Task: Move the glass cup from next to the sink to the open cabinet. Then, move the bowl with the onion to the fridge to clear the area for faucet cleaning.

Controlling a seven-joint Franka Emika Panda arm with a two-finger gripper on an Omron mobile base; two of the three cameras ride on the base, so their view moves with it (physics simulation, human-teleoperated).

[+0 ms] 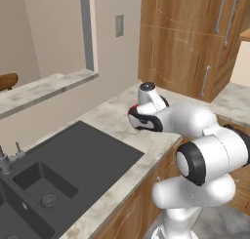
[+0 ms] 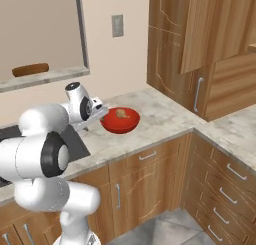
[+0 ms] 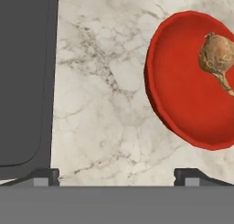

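The arm is bent low over the marble counter (image 2: 165,116), its hand hanging above the stretch of stone between the sink (image 1: 73,169) and the bowl (image 2: 120,120). The gripper (image 3: 116,175) has its two dark fingertips (image 3: 45,176) spread wide with nothing between them but bare counter. From the hand's own camera the red bowl (image 3: 192,81) lies just off to one side of the open fingers, not touching them, and the black edge of the sink's drainboard (image 3: 25,77) lies off to the other side. The onion (image 3: 215,58), a small tan-brown lump with a thin stalk, lies inside the bowl toward its far rim; in the right base view it shows as a pale spot (image 2: 120,113) in the middle of the red. The bowl itself stands on the counter near the wall, just beside the hand and well short of the corner where the tall wood cabinets (image 2: 200,44) rise. In the left base view the faucet (image 1: 7,160) stands at the back edge of the sink, and a grey wall plate (image 1: 119,26) hangs above the counter
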